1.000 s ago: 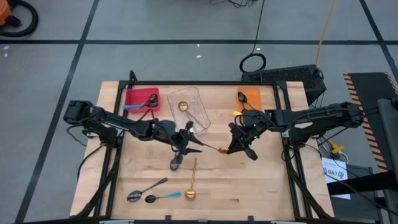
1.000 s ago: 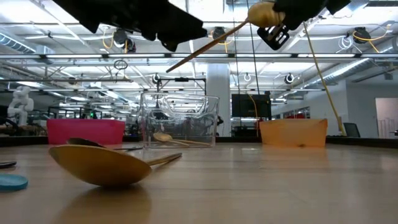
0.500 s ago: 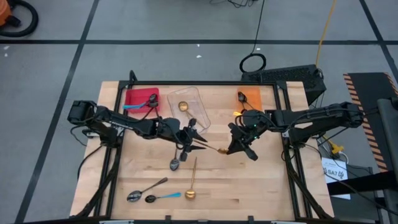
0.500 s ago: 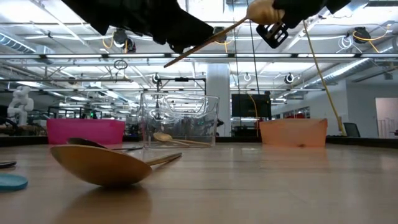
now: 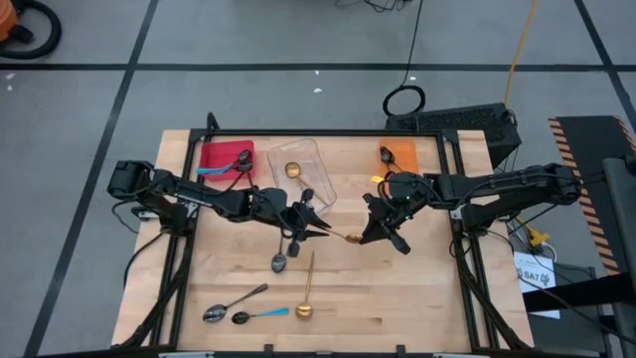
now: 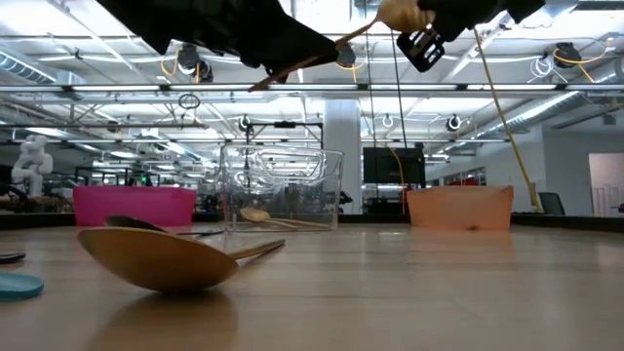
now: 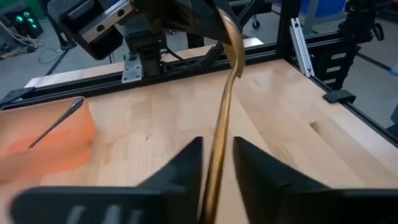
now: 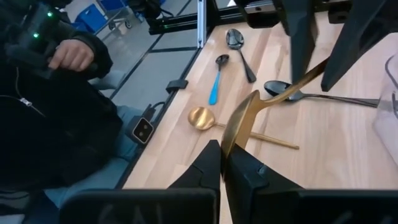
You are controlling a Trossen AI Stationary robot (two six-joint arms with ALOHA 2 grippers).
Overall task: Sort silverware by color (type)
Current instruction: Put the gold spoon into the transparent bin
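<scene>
While four spoons lie unsorted at the near edge of the worktop (image 5: 417, 298) — a gold spoon (image 5: 307, 294), a blue-handled spoon (image 5: 260, 314) and two dark metal spoons (image 5: 235, 303), one of them nearer the middle — the sorting is judged to be partly done. At mid-worktop a second gold spoon, the held gold spoon (image 5: 343, 235), is carried in the air: its bowl is pinched in the closed fingers of the right gripper (image 5: 376, 235), and its slim handle is bracketed by the narrowing fingers of the left gripper (image 5: 316, 225), so a handover seems under way. Whether the left fingers already touch the handle cannot be told. At the far edge, a blue-handled spoon is seen in the red tray (image 5: 221, 156), a gold one in the clear bin (image 5: 316, 171), and a dark one in the orange tray (image 5: 401, 156).

Only the left wrist view shows the handle running between the two fingers (image 7: 180, 167). A seated person (image 8: 56, 118) beside the worktop is shown by the right wrist view alone — the high view does not show that person.
</scene>
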